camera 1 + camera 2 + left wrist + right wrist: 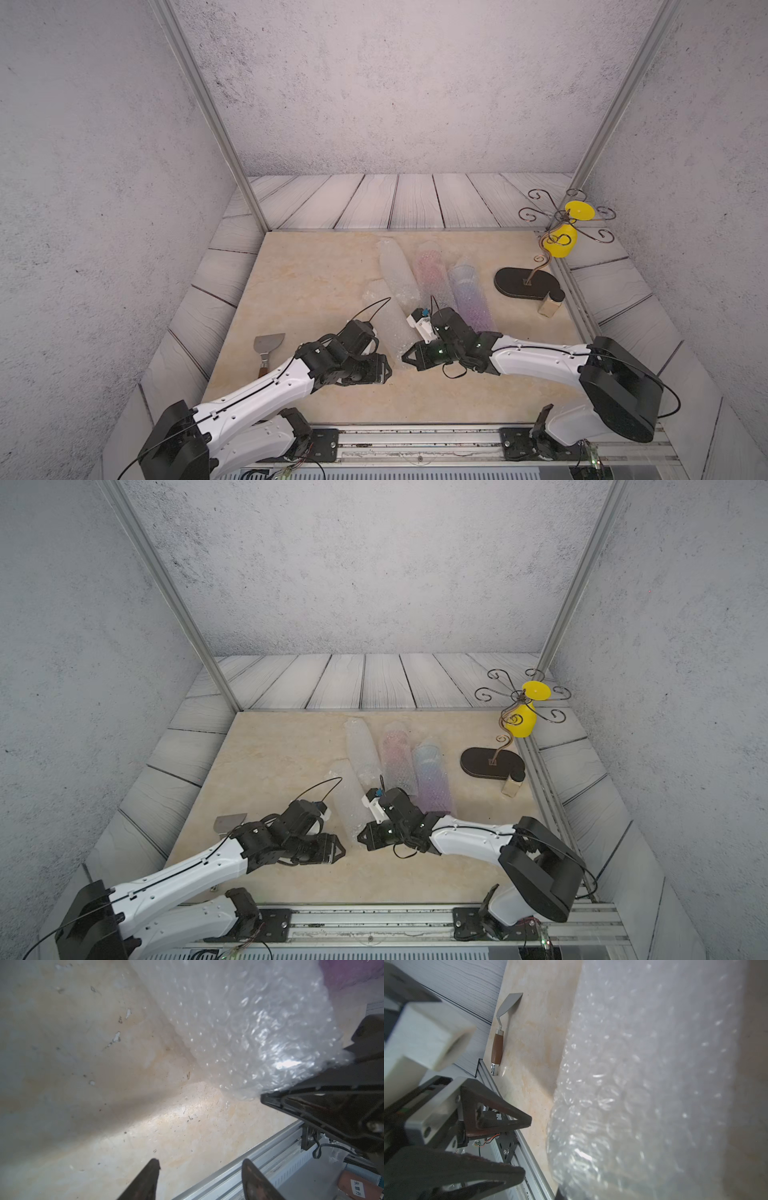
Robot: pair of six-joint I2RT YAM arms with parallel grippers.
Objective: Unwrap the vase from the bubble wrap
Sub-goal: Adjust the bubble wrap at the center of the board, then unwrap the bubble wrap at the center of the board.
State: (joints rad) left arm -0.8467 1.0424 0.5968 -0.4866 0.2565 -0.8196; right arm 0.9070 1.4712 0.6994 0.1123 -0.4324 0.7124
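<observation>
A: Where is the bubble wrap (385, 326)?

B: Lying on the table (307, 274), its near end between the two grippers. It is clear and so pale in both top views that its edges are hard to trace. Behind it lie a second clear roll (397, 268), a pink roll (432, 270) and a purple roll (471, 297); what gives those two their colour is blurred by the bubbles.

A: And the left gripper (200, 1162)?

B: Its fingers (149, 1178) stand well apart above the table's front edge with nothing between them, though the wrist view cuts them off at the frame.

A: The right gripper (264, 1097)?

B: Closed to a point, its tip right at the wrap's crumpled end. Whether it pinches a fold there I cannot tell; the plastic hides the contact.

A: Anything else?

B: A palette knife (500, 1039) near the table's left edge; in a top view the palette knife (228, 823) is partly covered by the left arm.
</observation>
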